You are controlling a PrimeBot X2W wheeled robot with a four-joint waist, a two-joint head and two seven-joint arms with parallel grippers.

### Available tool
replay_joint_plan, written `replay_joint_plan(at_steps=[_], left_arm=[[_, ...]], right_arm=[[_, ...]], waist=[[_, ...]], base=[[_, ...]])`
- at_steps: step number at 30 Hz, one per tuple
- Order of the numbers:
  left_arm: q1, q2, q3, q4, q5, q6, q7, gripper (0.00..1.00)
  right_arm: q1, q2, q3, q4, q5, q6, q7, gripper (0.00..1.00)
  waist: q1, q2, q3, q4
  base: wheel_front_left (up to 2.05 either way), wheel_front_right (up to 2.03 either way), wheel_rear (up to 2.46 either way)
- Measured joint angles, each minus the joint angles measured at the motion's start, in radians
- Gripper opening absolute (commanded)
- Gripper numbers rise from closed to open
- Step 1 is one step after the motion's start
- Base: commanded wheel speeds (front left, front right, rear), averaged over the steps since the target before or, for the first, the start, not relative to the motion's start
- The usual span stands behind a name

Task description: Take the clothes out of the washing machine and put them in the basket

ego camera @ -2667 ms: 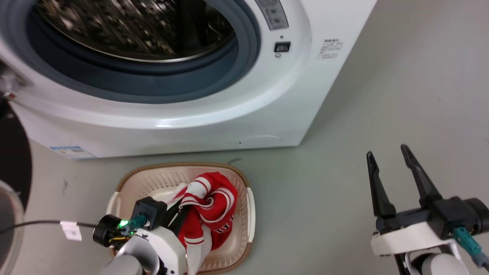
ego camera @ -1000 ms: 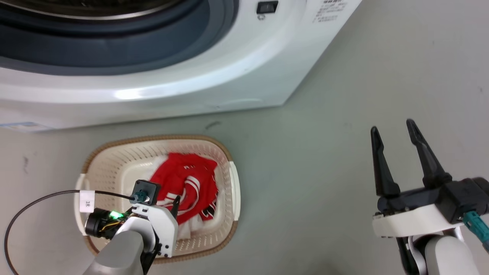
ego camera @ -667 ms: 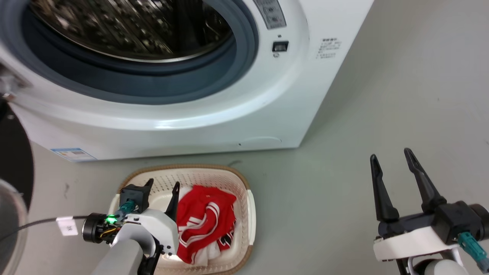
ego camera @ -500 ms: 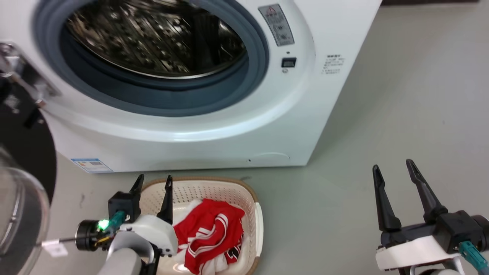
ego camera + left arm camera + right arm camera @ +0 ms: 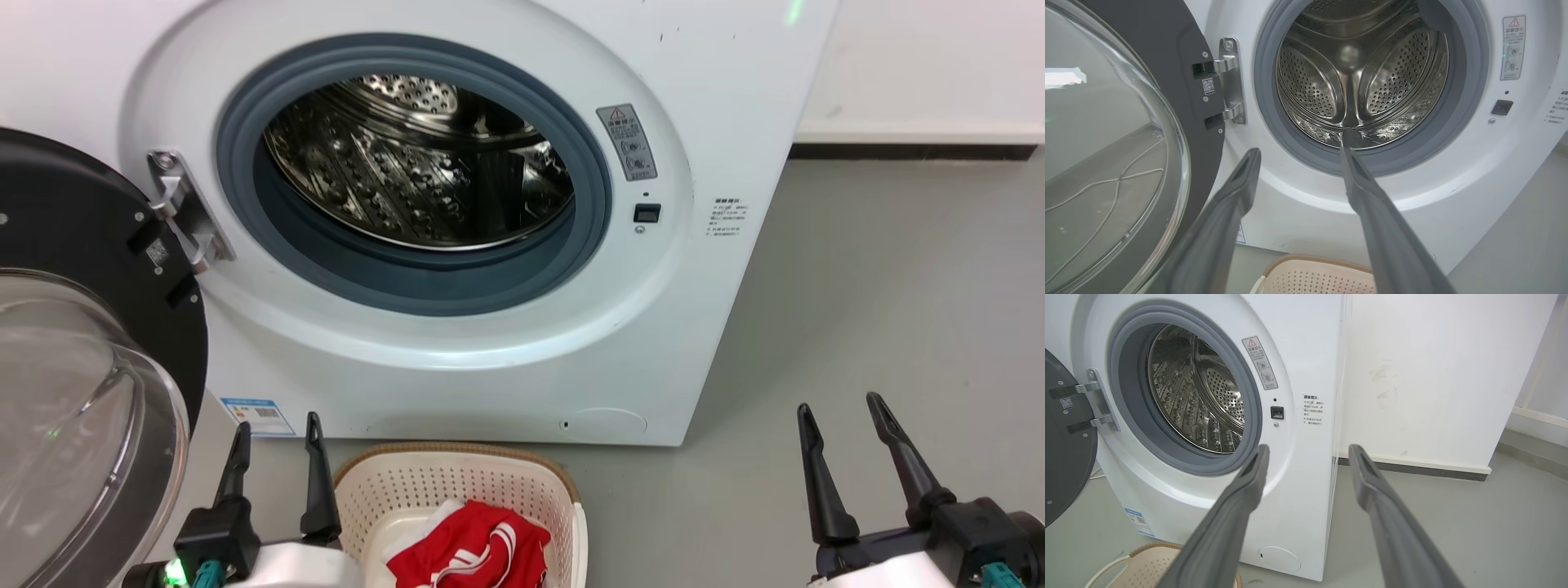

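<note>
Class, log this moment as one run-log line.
door open | drum looks empty | clothes in basket | left gripper open, empty | right gripper open, empty

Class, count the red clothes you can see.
1: the clothes form one red bundle in the basket before the washing machine; more may hide folded inside.

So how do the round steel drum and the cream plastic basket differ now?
The round steel drum looks empty; the cream plastic basket holds red clothes. The drum faces forward in the white washing machine; the basket sits open-topped on the grey floor. Both are perforated.
</note>
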Motion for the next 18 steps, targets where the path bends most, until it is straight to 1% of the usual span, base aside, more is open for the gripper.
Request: replay_joint_plan(at_steps=[3, 6, 10, 18], left_arm=[[0.035, -0.015, 0.027, -0.049, 0.03, 0.005, 0.0, 1.0], [0.075, -0.023, 0.03, -0.098, 0.069, 0.008, 0.0, 1.0], [0.1, -0.027, 0.022, -0.112, 0.092, 0.004, 0.0, 1.0], [0.124, -0.028, 0.017, -0.102, 0.098, -0.017, 0.0, 1.0]], right_arm=[[0.015, 0.0, 0.0, -0.005, 0.001, 0.0, 0.0, 1.0], [0.023, 0.0, 0.001, -0.009, 0.003, 0.0, 0.0, 1.0], [0.037, 0.0, -0.001, -0.01, 0.007, 0.0, 0.0, 1.0], [0.059, 0.0, -0.005, -0.01, 0.019, 0.0, 0.0, 1.0]], waist=[[0.0, 0.0, -0.026, 0.006], [0.0001, 0.0, -0.045, 0.007], [0.0001, 0.0, -0.056, 0.003], [0.0002, 0.0, -0.08, -0.007]], base=[[0.0, 0.0, 0.0], [0.0, 0.0, 0.0], [0.0, 0.0, 0.0], [0.0, 0.0, 0.0]])
